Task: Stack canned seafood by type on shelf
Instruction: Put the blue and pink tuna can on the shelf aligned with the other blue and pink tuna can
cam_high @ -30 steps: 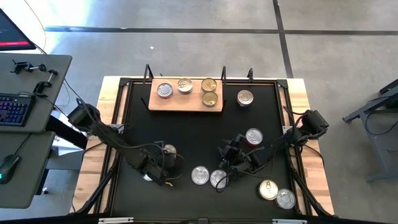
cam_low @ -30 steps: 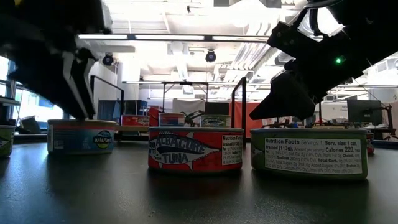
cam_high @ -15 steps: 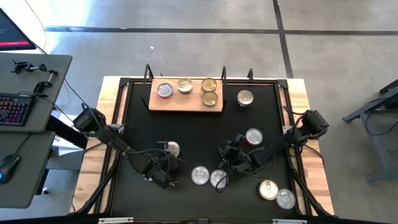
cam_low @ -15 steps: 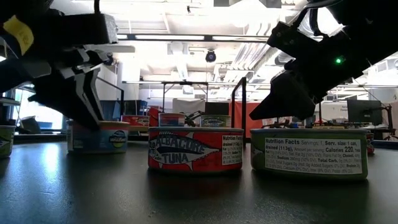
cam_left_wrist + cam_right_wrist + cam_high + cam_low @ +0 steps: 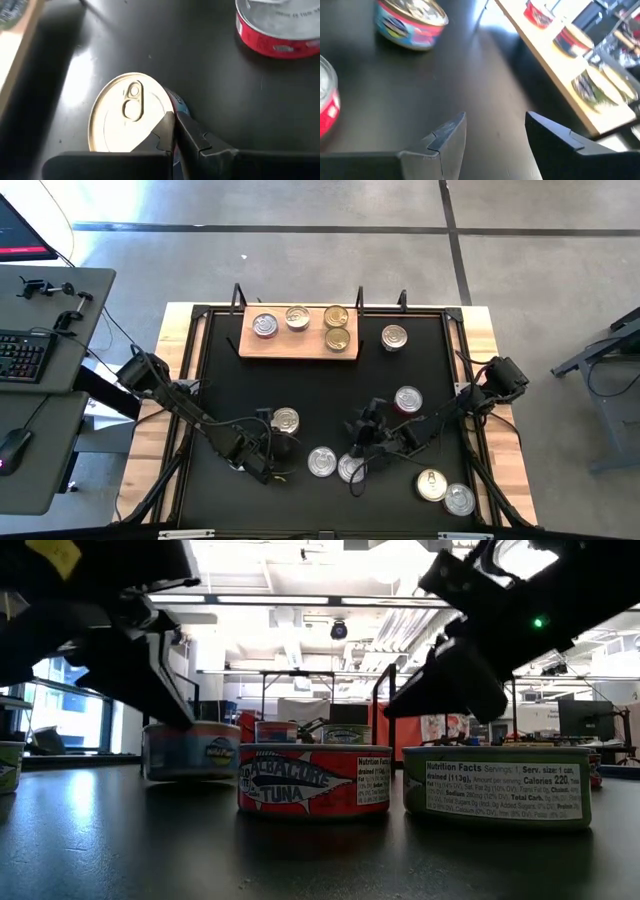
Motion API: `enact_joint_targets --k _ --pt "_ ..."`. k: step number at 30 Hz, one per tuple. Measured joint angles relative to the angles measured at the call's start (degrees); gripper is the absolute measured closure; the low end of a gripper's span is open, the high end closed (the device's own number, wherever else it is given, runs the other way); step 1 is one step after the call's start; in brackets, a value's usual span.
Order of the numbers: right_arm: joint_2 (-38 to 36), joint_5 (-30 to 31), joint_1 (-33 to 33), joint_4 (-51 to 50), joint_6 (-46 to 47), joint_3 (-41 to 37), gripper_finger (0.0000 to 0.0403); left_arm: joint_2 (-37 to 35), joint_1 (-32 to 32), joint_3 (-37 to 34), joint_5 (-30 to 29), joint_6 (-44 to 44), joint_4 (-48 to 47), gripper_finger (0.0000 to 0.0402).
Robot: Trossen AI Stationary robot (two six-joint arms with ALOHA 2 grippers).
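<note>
A gold-topped, blue-sided can (image 5: 127, 112) stands on the black table left of centre (image 5: 285, 420). My left gripper (image 5: 175, 120) is shut with its tips at that can's rim (image 5: 274, 440). My right gripper (image 5: 495, 127) hangs open over bare table (image 5: 364, 430), with nothing between its fingers. Beside it stands a red-sided can (image 5: 407, 400). The wooden shelf (image 5: 300, 346) lies at the far side. It carries a red-marked silver can (image 5: 265, 326), a silver one (image 5: 297, 317) and two gold ones (image 5: 337, 326). My left gripper's shut fingers (image 5: 165, 132) meet the can at the edge of its lid, on the near right of the rim (image 5: 168, 102). They slant down at it from the near left. One tip lies over the lid's edge, the other against the blue side. The can stands flat on the table.
Two silver cans (image 5: 321, 462) (image 5: 350, 468) stand near the front, between the two arms. A gold can (image 5: 431, 485) and a silver one (image 5: 459, 500) sit at the front right. Another silver can (image 5: 395, 337) stands right of the shelf. Black rails frame the table.
My left gripper has shut and pressed toward the table's right. The blue-sided can has slid along the table to the right, still upright. My right gripper has tipped up and rolled a little, and its fingers stay open.
</note>
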Motion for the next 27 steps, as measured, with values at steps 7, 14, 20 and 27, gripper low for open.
enact_joint_targets --k 7,14,20,27 --pt "-0.02 -7.34 -2.27 9.2 -11.54 0.0 0.0208 -0.77 0.02 0.04 -2.97 2.71 6.23 0.0401" --pt "-0.02 -23.1 -7.86 15.18 -20.72 0.0 0.0191 -5.31 0.42 -7.83 -4.31 3.99 18.2 0.0401" --pt "-0.04 -34.48 -12.54 19.04 -31.24 0.0 0.0133 -13.2 1.1 -20.66 -3.83 7.83 39.11 0.0401" --pt "2.68 -44.17 -16.86 26.33 -36.68 0.09 0.0115 -18.16 3.37 -32.82 -2.67 10.64 58.9 0.04"
